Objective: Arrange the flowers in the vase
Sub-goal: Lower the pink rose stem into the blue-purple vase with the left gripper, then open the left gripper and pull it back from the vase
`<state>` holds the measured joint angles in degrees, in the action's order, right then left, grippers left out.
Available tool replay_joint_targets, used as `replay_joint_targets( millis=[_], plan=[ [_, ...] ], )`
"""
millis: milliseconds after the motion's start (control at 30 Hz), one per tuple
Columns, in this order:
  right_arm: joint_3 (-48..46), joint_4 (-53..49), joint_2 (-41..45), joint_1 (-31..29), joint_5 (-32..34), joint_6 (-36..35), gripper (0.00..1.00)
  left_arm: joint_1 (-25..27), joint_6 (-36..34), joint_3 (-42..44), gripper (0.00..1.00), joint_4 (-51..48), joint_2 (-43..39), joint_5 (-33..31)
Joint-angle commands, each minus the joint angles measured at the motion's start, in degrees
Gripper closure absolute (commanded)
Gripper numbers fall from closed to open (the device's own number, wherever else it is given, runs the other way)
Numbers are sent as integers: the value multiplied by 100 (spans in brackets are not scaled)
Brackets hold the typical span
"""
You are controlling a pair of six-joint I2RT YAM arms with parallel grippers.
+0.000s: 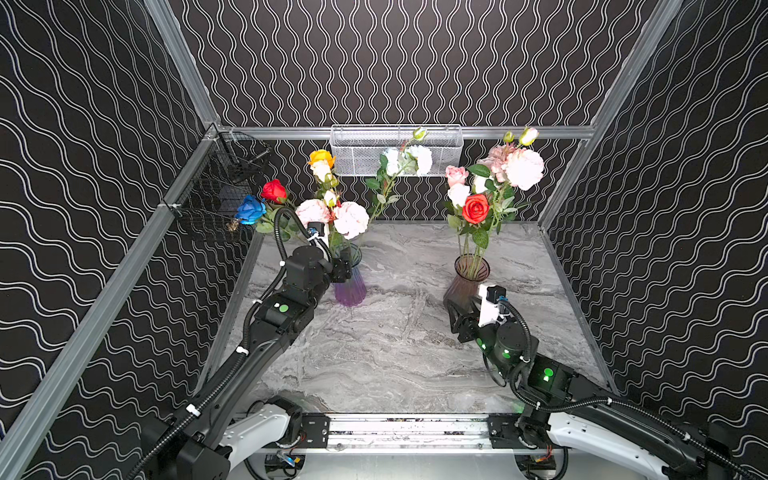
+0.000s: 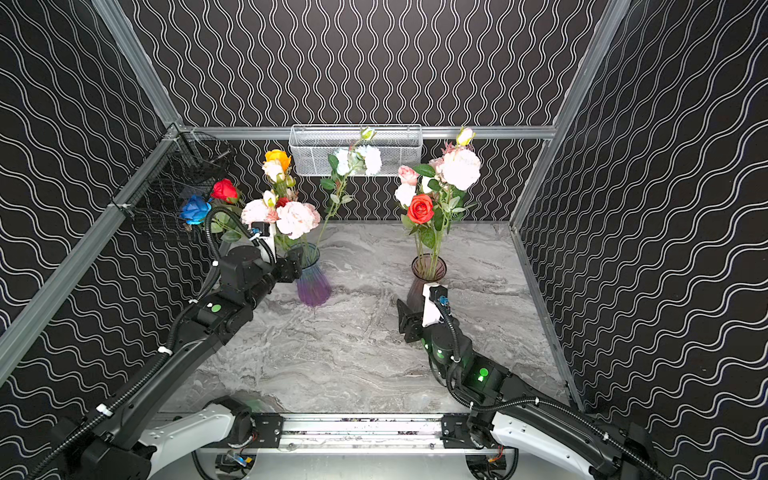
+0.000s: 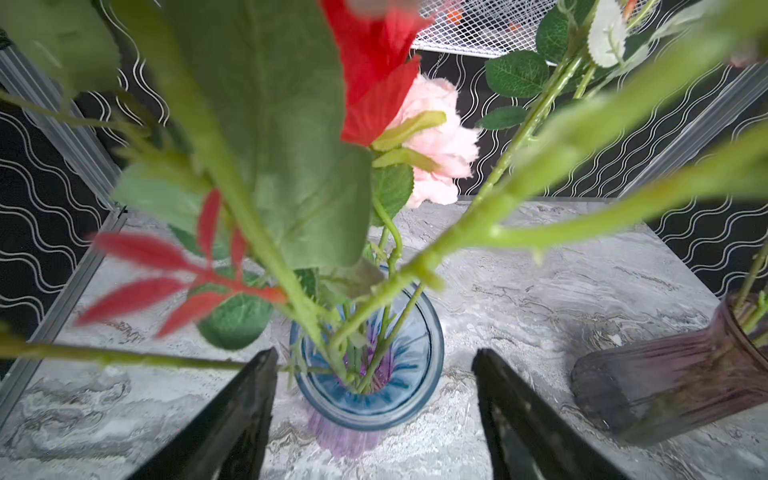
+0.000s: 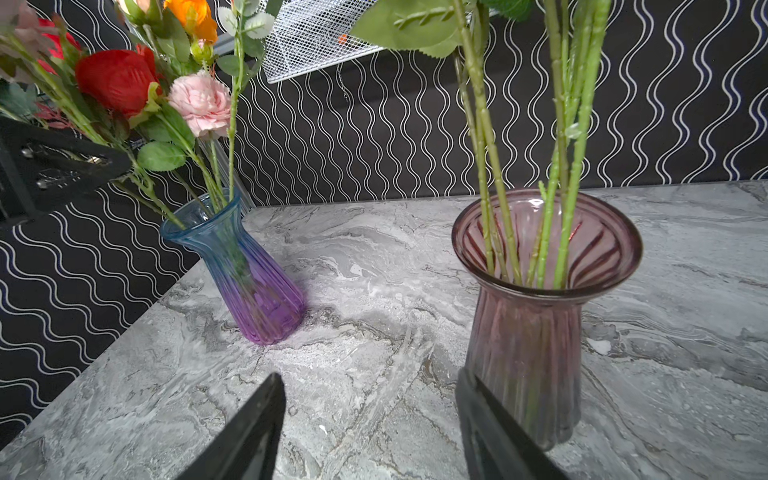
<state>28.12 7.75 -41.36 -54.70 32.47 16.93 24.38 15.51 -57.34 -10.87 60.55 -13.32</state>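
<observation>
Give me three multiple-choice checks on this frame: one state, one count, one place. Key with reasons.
1. The right pincer is: A open and empty; B shut on a stem; C shut on a vase rim.
2. Vases on the table: A one; B two; C three.
3. The yellow rose is: A flat on the table; B in the blue-purple vase; C gripped by the pincer.
Key: 1 A, its jaws stand apart with only table between. 2 B, the blue-purple vase plus a mauve vase. 3 B, its stem runs down into that vase's bunch.
</observation>
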Motion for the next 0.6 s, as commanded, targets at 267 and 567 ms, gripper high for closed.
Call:
replay_joint_targets(
  millis=[267, 567],
  plan=[
    [141, 61, -48, 1, -22, 39, 33, 5, 67, -123, 24, -1447, -585, 665],
    [184, -34, 39, 1, -4, 47, 33, 3, -87, -315, 23, -2199, -909, 901]
  ],
)
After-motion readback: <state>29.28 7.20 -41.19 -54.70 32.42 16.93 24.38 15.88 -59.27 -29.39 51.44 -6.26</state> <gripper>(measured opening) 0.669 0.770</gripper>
